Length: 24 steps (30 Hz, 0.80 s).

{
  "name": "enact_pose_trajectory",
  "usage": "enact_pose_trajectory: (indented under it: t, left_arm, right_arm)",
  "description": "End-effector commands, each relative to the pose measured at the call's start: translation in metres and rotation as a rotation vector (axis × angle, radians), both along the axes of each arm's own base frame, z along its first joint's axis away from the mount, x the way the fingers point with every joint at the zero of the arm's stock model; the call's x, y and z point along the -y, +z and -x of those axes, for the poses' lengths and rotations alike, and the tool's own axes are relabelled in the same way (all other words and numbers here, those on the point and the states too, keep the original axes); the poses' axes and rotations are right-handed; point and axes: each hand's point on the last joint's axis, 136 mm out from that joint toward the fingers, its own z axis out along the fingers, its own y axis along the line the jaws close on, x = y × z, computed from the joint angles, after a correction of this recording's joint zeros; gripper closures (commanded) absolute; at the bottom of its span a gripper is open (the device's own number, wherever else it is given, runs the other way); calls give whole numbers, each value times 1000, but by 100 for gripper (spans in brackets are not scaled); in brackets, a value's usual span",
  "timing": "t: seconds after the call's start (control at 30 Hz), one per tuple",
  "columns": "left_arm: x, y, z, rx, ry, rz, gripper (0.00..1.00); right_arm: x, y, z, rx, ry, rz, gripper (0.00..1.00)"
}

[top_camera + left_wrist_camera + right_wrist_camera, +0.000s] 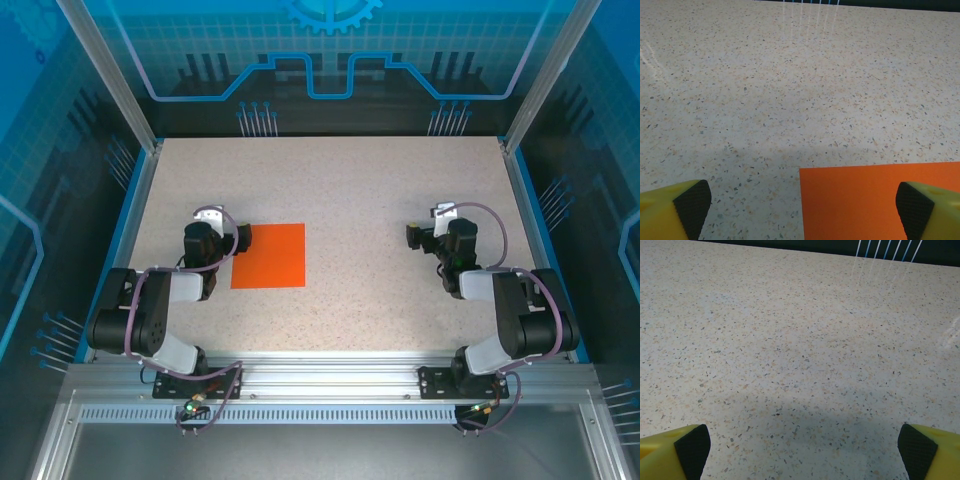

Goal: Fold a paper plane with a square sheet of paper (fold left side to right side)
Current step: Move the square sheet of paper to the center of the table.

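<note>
The square sheet of paper [269, 255] is bright orange and lies flat and uncreased on the speckled table, left of centre. My left gripper [228, 238] hovers over the sheet's left edge, open. In the left wrist view the sheet [865, 200] has its far left corner between the yellow fingers [670, 210]; the right pad [914, 210] is above the paper and the left pad above bare table. The left gripper [804, 210] holds nothing. My right gripper [428, 235] is open over bare table on the right, far from the sheet, with nothing between the fingertips of the right gripper [804, 452].
The speckled table [360, 190] is bounded by blue rails [527, 210] at left and right and a dark back wall. Both arm bases sit on the aluminium frame [330, 375] at the near edge. Bare tabletop stretches between the grippers and beyond them.
</note>
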Motion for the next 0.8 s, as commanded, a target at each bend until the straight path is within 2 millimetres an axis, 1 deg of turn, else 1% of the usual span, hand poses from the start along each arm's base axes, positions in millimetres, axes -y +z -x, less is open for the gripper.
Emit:
enact_pose_trajectory:
  t: [0.0, 0.07, 0.17, 0.27, 0.37, 0.43, 0.5, 0.6, 0.67, 0.77]
  left_arm:
    - [2, 11, -7, 22, -15, 14, 1]
    - [4, 17, -8, -6, -22, 4, 1]
    - [2, 36, -6, -27, 16, -39, 1]
    - [8, 59, 0, -7, 25, -82, 1]
    - [7, 75, 4, -88, 83, -2, 1]
    - [13, 80, 6, -150, 94, 74, 1]
    - [19, 76, 9, -225, 104, 144, 1]
    - [31, 60, 16, -360, 105, 178, 1]
    - [41, 41, 25, -477, 102, 186, 1]
    - [61, 20, 34, -609, 72, 153, 4]
  right_arm:
    - [1, 8, -4, 39, -6, -6, 0]
    - [9, 13, -3, 37, -57, -11, 0]
    - [17, 29, 2, 31, -92, -20, 0]
    - [14, 46, 10, 13, -94, -40, 0]
    - [9, 61, 20, -9, -120, -83, 0]
    - [5, 68, 28, -57, -142, -124, 0]
    - [-5, 73, 38, -100, -128, -172, 0]
    - [-20, 78, 54, -151, -109, -258, 0]
    - [-26, 76, 67, -199, -115, -304, 0]
    - [-36, 75, 81, -244, -89, -336, 0]
